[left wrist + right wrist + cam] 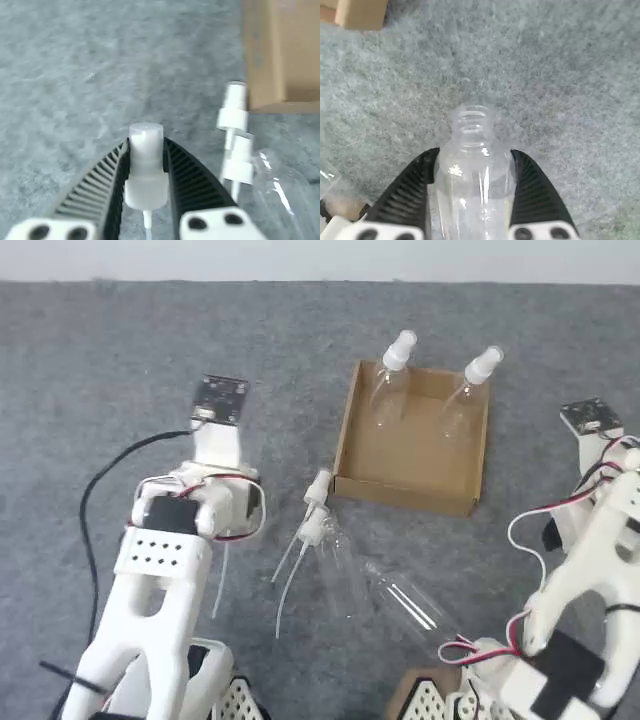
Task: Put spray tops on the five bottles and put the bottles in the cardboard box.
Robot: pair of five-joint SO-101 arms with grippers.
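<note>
Left tool (146, 144) grips a spray top (146, 170) (cardboard box (260, 55) stands nearby).

Grey felt-like table covering (120, 360), pale wall strip (300, 258) along its far edge.

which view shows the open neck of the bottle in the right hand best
The right wrist view: the bottle sits in the right hand, its threaded neck open and close up. The high view has it hidden behind the right arm.
</note>
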